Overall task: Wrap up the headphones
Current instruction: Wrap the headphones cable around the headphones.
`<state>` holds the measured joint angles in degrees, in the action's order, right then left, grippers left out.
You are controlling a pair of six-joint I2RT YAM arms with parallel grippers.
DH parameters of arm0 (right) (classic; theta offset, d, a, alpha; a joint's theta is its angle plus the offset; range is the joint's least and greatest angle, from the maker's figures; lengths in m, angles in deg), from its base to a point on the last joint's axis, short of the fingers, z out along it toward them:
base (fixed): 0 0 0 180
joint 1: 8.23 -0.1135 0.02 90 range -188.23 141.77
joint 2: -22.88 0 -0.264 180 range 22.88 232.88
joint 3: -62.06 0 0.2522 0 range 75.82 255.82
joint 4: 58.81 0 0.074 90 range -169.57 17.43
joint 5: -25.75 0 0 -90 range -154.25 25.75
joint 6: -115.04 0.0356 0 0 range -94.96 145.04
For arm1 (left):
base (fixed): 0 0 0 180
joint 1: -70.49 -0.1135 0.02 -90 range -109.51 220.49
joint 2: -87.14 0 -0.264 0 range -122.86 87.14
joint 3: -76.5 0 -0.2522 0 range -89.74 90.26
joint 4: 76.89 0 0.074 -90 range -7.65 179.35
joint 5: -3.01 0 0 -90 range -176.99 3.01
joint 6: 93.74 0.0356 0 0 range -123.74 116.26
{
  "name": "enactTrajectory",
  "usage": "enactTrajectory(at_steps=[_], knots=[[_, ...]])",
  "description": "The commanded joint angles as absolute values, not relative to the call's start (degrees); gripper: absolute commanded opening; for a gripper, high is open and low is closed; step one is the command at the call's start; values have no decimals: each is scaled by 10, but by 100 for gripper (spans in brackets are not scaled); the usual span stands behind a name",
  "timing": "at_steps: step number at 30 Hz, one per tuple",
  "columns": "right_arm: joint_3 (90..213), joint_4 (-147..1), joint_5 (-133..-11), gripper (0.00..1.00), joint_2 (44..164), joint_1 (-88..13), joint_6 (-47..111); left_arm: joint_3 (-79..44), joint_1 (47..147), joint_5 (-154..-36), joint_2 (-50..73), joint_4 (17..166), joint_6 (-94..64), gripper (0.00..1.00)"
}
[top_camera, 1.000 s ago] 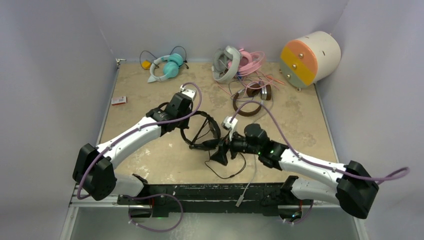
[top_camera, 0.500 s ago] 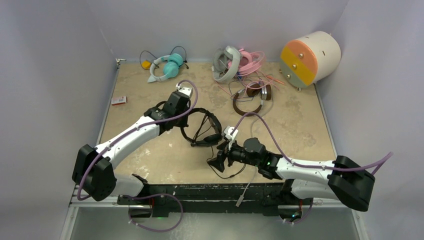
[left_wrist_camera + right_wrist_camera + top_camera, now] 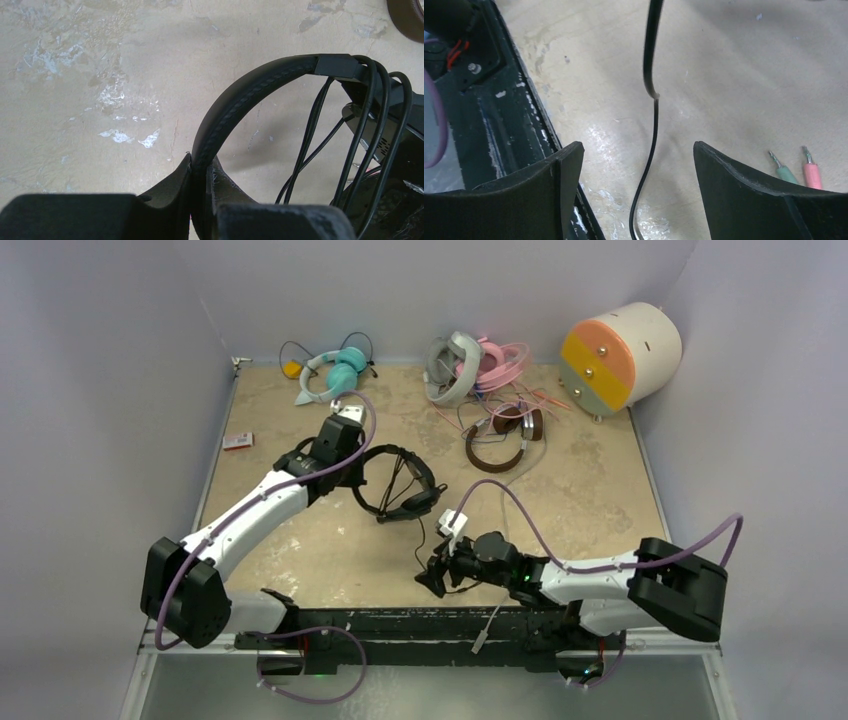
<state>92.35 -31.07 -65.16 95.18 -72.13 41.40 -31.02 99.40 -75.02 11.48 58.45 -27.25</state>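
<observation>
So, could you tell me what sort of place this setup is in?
Probably a robotics test cell: plain walls box in a table, a left arm and right arm are bolted at its edge, and several headphones lie about.

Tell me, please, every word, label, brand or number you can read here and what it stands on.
No text is readable in any view.
Small red-and-white packet: print, if any, too small to read.
Black headphones: no legible marking.
Cream cylinder: no lettering visible.
</observation>
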Motion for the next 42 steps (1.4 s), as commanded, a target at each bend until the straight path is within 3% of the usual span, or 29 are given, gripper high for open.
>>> enactTrajectory(at_steps=[1,14,19,22,26,31,34,42], knots=[[925,-282,-582,83,973,-744,416,-305,983,-769,138,619,-295,0],[997,-293,-478,71,1106,-783,382,-308,982,-770,141,622,-291,0],[1025,-304,-466,61,1130,-788,370,-308,982,-771,143,624,-290,0],[1031,-307,-439,44,1134,-788,369,-309,982,-770,144,625,-287,0],[1023,-310,-439,0,1083,-788,369,-311,982,-768,149,626,-285,0],[1031,-388,-464,0,949,-788,366,-314,982,-765,152,627,-276,0],[1104,-499,-484,0,904,-788,343,-317,982,-748,146,634,-270,0],[1379,-826,-472,0,951,-776,291,-312,983,-763,124,630,-285,0]])
